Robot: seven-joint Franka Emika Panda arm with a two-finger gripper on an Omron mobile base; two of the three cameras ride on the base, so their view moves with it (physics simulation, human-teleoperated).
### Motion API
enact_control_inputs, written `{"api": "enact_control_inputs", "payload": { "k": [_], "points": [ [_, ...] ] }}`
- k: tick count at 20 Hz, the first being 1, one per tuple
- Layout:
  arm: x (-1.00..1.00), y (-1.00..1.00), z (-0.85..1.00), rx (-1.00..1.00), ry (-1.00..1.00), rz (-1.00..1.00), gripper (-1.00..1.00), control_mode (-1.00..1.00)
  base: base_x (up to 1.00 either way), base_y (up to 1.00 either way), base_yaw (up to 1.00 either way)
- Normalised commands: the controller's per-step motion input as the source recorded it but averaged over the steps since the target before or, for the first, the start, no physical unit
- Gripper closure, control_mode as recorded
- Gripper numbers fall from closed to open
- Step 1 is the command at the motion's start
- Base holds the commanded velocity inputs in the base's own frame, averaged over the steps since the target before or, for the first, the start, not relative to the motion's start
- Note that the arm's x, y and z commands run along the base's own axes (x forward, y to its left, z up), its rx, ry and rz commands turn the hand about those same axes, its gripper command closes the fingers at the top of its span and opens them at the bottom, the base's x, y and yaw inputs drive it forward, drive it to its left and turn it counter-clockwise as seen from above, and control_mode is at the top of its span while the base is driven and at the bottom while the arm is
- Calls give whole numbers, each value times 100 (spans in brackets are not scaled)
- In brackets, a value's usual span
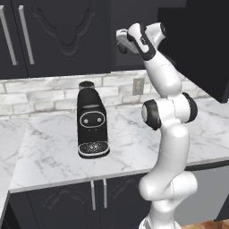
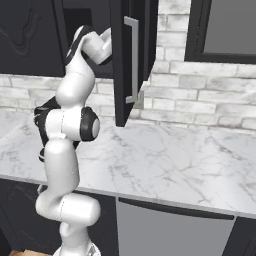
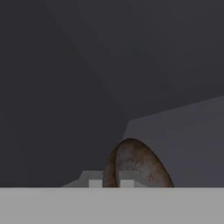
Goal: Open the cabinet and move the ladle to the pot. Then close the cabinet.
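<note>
Reaching inside the cabinet [image 2: 131, 60] past its swung-open door, gripper [image 3: 111, 183] pinched nearly closed on the ladle [image 3: 133, 164], coffee machine [image 1: 91, 120] standing on the counter [image 1: 53, 152] below.

Open cabinet door [image 2: 131, 60] beside arm

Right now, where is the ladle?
The ladle is inside the open cabinet, up above the counter. In the hand view its brown bowl sits right at the end effector, against the dark interior.
</note>
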Motion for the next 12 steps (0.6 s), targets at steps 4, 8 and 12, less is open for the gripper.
{"api": "enact_control_inputs", "payload": {
  "k": [4,8,12],
  "points": [
    [-33,0,0,1,-7,0,100,-100,0,0,0],
    [-53,0,0,0,-6,0,100,-100,0,0,0],
    [-71,8,0,0,-15,0,100,-100,0,0,0]
  ]
}}
